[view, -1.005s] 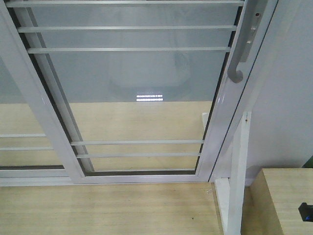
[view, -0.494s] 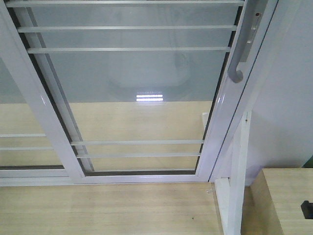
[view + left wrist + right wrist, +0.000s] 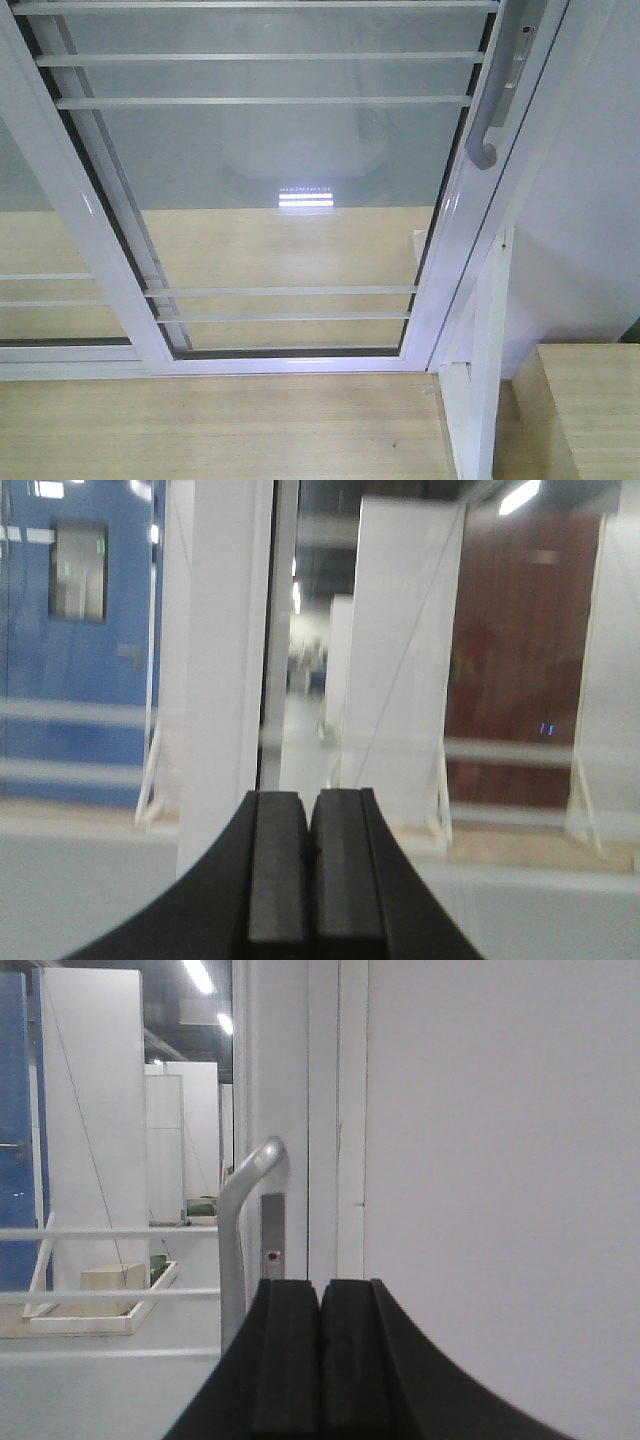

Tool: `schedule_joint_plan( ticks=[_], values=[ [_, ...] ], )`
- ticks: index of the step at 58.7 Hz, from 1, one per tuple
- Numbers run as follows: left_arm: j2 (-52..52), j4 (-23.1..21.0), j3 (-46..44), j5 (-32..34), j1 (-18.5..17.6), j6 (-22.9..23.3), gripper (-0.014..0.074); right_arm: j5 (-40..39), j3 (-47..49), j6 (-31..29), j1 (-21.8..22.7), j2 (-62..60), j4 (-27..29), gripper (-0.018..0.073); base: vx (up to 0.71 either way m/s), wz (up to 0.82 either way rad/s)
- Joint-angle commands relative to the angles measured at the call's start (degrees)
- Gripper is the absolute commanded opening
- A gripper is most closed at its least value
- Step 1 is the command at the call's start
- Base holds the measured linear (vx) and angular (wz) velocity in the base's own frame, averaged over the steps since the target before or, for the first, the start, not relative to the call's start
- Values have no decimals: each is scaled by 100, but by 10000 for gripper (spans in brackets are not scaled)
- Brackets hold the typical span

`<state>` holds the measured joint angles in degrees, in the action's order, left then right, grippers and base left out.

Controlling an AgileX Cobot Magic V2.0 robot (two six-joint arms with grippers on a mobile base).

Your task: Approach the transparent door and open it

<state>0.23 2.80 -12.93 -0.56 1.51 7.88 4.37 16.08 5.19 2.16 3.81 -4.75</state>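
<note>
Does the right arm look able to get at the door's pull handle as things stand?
Probably yes. In the right wrist view the grey pull handle stands just ahead and slightly left of the right gripper, nothing between. The jaws are shut, so they must open first.

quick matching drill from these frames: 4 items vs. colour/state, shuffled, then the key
Items:
1. pull handle
2. transparent door frame
3. left gripper
4. floor in front of the door

Descriptions:
A. light wood
B. black pads pressed together, holding nothing
C. glossy white
D. curved grey tube

Pairs: 1-D, 2-C, 3-B, 4-A
</note>
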Motion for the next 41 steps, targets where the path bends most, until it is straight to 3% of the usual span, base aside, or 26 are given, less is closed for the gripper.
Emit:
schedule_joint_plan(
  ticks=[1,10,19,41],
  values=[
    [504,-12,-812,211,11,19,-3,118,921,-5,-19,670,-59,-5,0,0],
    [1665,39,-1788,168,11,-7,-3,22,1836,1,-19,1866,-206,-5,0,0],
    [3075,33,-2522,214,11,-2,-3,-641,2124,16,-19,3104,-222,-5,0,0],
    [5239,32,-2632,287,11,23,8,-1385,2124,16,-19,5046,-222,47,0,0]
  ],
)
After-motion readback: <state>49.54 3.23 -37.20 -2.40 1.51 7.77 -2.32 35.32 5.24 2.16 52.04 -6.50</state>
